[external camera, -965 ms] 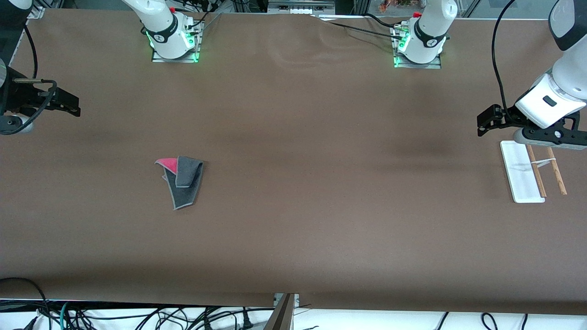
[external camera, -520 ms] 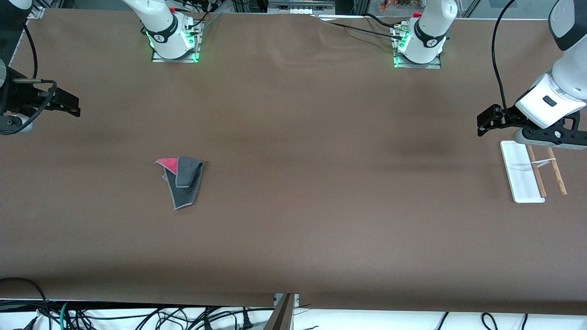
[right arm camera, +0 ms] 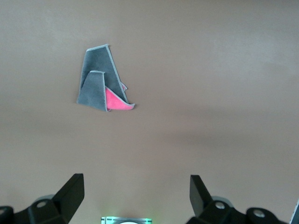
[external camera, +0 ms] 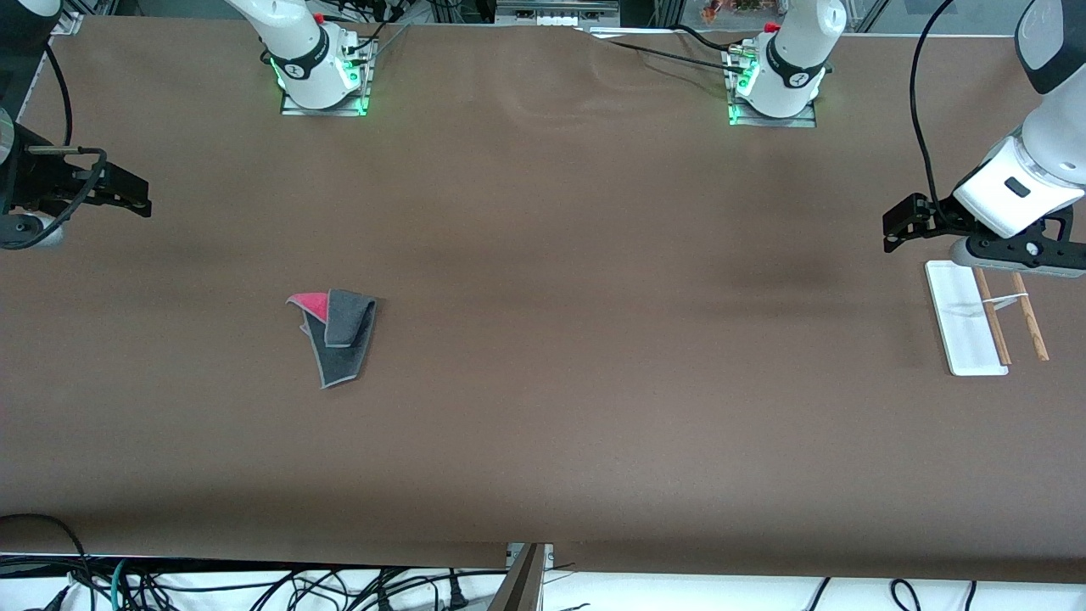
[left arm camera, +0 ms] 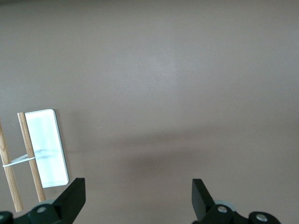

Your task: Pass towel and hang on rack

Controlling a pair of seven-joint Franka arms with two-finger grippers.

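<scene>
Your folded dark grey and pink-red cloth towel [external camera: 338, 333] lies flat toward the right arm's end of the table. It looks light and limp; pinch the raised grey fold.

Right gripper [right arm camera: 132, 199] and left gripper [left arm camera: 138, 199] hover empty, fingers spread wide. The left gripper's body partly hides the white-based, wooden-rod rack [external camera: 967, 327].

Hidden and cut-off parts

The left gripper [external camera: 901, 225] covers the rack's [external camera: 967, 331] end farthest from the front camera; both wrist views cut off the jaws' bases.
</scene>
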